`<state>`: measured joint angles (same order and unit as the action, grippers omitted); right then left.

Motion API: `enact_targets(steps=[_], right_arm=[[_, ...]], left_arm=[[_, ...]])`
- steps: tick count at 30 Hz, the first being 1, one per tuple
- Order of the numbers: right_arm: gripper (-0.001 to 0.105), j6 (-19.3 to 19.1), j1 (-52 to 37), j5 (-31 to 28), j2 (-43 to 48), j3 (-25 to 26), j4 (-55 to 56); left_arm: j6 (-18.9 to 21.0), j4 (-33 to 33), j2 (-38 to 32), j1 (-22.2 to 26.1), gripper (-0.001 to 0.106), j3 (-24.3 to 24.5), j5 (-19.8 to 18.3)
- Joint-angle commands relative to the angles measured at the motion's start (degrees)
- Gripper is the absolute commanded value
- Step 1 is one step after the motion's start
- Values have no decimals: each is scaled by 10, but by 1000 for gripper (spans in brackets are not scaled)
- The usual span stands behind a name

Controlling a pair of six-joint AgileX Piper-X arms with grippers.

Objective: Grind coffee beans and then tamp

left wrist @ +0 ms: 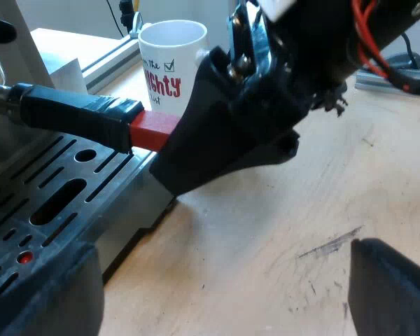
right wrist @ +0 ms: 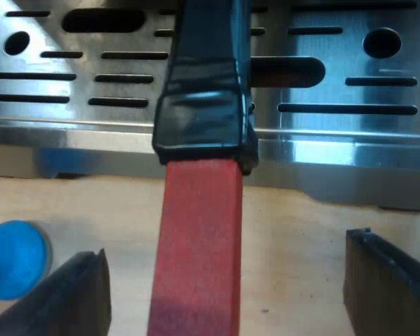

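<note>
The holder's dark handle [left wrist: 77,115] sticks out from the espresso machine over its slotted drip tray [left wrist: 49,203] and ends in red [left wrist: 152,130]. My right gripper [left wrist: 189,150] is at that red end. In the right wrist view the red end [right wrist: 199,238] runs between the fingers of my right gripper [right wrist: 224,301], which is open, with a gap on each side. A blue tamper [right wrist: 14,259] stands on the wooden table near one right finger [right wrist: 66,297]. My left gripper [left wrist: 217,308] is open over the table beside the tray, holding nothing.
A white mug [left wrist: 169,63] with red and black lettering stands on the table just behind the handle's red end. The wooden tabletop [left wrist: 301,224] stretches beside the machine. A metal rail [left wrist: 112,59] lies beyond the mug.
</note>
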<state>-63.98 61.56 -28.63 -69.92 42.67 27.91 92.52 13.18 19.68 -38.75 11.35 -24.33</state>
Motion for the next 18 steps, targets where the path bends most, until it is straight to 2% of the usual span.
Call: enact_targets(steps=[1,5,10,17,18], right_arm=[[70,-6,-3,-15,0,7,-11],[70,-6,-24,-17,1,7,-13],[70,-6,-52,6,1,1,-35],[70,-9,-54,20,1,-5,-54],[70,-23,-54,28,1,-8,-54]], left_arm=[[1,-11,-1,-4,73,1,-4],[1,-11,-1,-4,73,1,-4],[1,-11,-1,-4,73,1,-4],[1,-11,-1,-4,73,1,-4],[1,-11,-1,-4,73,1,-4]])
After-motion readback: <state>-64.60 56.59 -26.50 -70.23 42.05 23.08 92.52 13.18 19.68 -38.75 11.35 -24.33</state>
